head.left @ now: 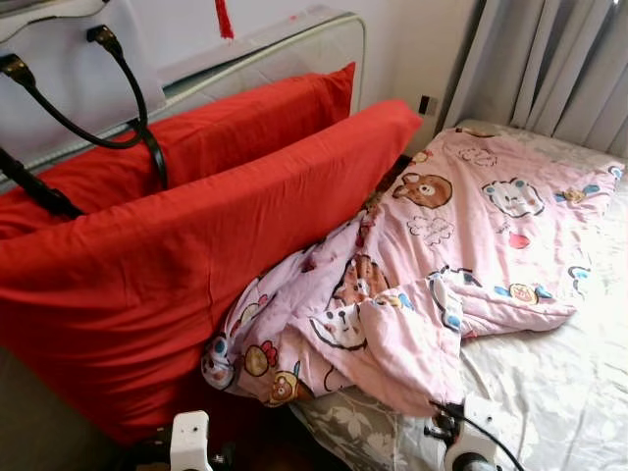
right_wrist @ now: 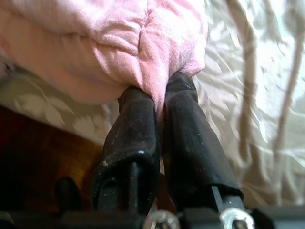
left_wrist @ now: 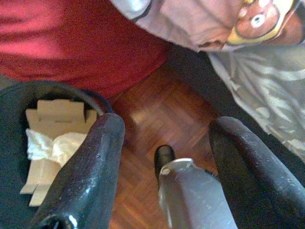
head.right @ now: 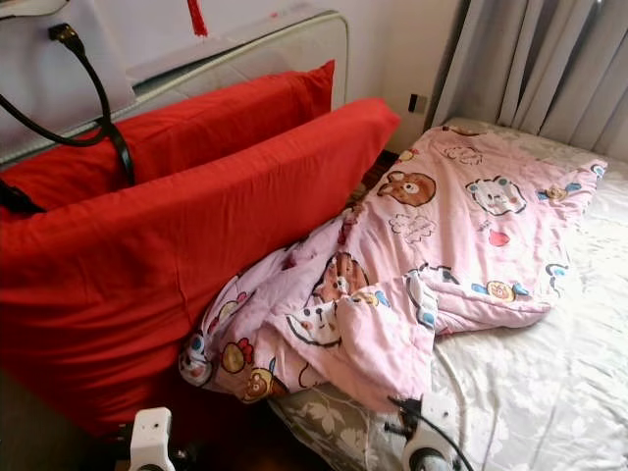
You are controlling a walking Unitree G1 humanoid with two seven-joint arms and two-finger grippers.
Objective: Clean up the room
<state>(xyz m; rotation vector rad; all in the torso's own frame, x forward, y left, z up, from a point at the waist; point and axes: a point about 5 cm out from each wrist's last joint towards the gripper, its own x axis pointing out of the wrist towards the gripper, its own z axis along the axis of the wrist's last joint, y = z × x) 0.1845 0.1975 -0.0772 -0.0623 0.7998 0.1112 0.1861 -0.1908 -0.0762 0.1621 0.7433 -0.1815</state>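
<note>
A pink cartoon-print blanket (head.left: 471, 235) lies crumpled across the bed, one end bunched against two long red pillows (head.left: 196, 226). My right gripper (right_wrist: 161, 90) is shut on a fold of the blanket's near edge (right_wrist: 147, 52), low at the bedside. My left gripper (left_wrist: 166, 126) hangs open over the wooden floor (left_wrist: 157, 114) beside the bed, with nothing between its fingers (left_wrist: 90, 171).
A dark bin (left_wrist: 12, 124) holding cardboard and crumpled tissue (left_wrist: 57, 143) stands on the floor by the left gripper. The pillows lean on a padded headboard (head.left: 294, 49) with a white black-handled bag (head.left: 123, 93) hanging over it. Grey curtains (head.left: 549, 59) hang behind the floral sheet (head.left: 549, 392).
</note>
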